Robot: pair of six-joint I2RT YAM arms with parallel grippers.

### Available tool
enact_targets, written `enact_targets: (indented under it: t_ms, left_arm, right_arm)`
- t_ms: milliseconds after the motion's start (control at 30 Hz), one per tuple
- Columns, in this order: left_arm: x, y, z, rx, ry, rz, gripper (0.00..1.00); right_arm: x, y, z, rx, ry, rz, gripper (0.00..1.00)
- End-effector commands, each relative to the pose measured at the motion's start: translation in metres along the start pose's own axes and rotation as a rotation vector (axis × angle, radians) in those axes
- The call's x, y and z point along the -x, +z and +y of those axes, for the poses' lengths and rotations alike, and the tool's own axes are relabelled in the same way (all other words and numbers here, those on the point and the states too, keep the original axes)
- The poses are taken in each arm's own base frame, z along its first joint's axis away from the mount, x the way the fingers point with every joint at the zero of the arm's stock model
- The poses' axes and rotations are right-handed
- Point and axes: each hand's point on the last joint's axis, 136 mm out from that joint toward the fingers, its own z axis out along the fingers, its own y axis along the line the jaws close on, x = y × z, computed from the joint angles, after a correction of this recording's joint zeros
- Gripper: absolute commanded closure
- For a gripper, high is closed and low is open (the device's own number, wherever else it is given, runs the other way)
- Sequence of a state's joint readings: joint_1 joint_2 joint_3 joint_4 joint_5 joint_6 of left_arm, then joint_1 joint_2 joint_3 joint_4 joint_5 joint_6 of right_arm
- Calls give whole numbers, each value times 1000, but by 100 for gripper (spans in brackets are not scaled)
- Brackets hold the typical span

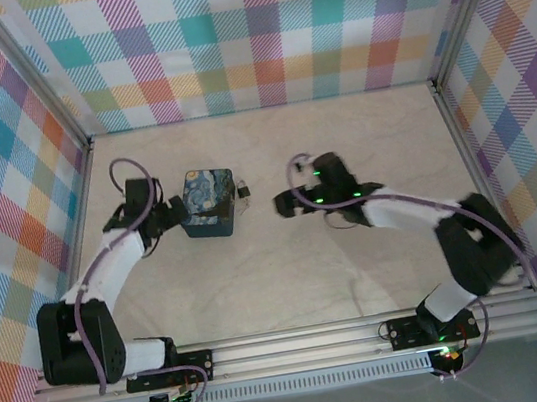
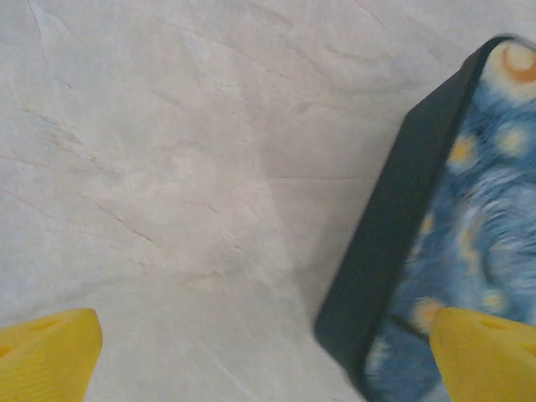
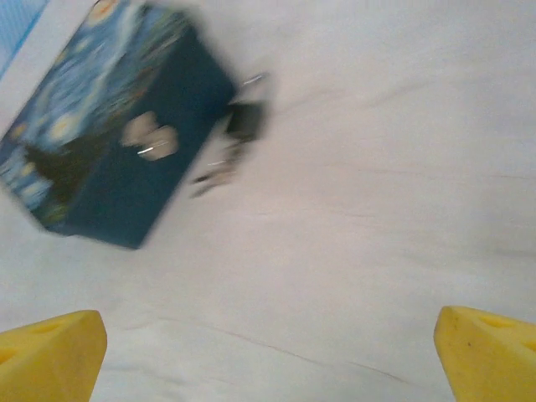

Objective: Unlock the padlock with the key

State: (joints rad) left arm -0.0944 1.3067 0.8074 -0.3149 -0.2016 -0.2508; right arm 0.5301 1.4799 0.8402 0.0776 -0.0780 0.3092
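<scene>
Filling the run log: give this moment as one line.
left gripper open at tin | right gripper open, short of padlock | padlock beside tin, not gripped

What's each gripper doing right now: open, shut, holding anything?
Left gripper: open, fingers wide apart, holding nothing.
Right gripper: open, fingers wide apart, holding nothing.

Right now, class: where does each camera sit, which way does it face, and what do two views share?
Top external: above, behind the bases, looking down on the table; left arm and right arm show.
Left wrist: looks down beside the blue tin; yellow left fingertips show.
Right wrist: looks at tin and padlock; yellow right fingertips show.
Shared: all three show the tin.
</scene>
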Motion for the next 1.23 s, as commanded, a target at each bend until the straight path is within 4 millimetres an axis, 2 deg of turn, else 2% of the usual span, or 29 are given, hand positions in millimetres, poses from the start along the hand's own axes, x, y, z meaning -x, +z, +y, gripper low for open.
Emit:
enact_targets:
  t_ms: [0,100,133,200,267,333,433,500,567,600,667,1100,1200]
  left_arm:
    - [43,-3,-1,-25,107,-302,0]
    - [31,4,-11,-121,115,-365,1]
    - [30,6,-12,-138,94,-393,1]
    - [28,15,-16,-152,111,-423,0]
    - [27,24,-15,-139,137,-439,0]
    - [27,28,-10,-114,130,-472,0]
    - [20,41,-13,-123,140,-472,0]
    - [13,52,-13,-126,145,-469,0]
    - [11,56,-15,-128,155,-452,0]
    - [12,56,-18,-140,162,-458,0]
    - [12,56,-18,-142,165,-449,0]
    - [12,57,-20,-143,172,-445,0]
    - [9,56,-30,-194,208,-435,0]
  right_arm:
    - [27,-46,-75,-191,-20,-138,0]
    - [14,-69,-137,-313,9,-155,0]
    - [17,-76,-153,-347,40,-195,0]
    - [23,-88,-167,-330,43,-274,0]
    - [30,-91,-173,-366,-65,-358,0]
    - [27,-89,-186,-408,-111,-339,0]
    - [16,-72,-192,-332,-85,-287,0]
    - [8,-62,-196,-309,-117,-346,0]
    - [-1,-66,-206,-351,-84,-388,0]
    - [1,-69,-207,-354,-90,-434,0]
    - [-2,-67,-209,-357,-75,-397,0]
    - [-1,-67,-209,-356,-77,-393,0]
    - [-1,-67,-209,-356,-77,-394,0]
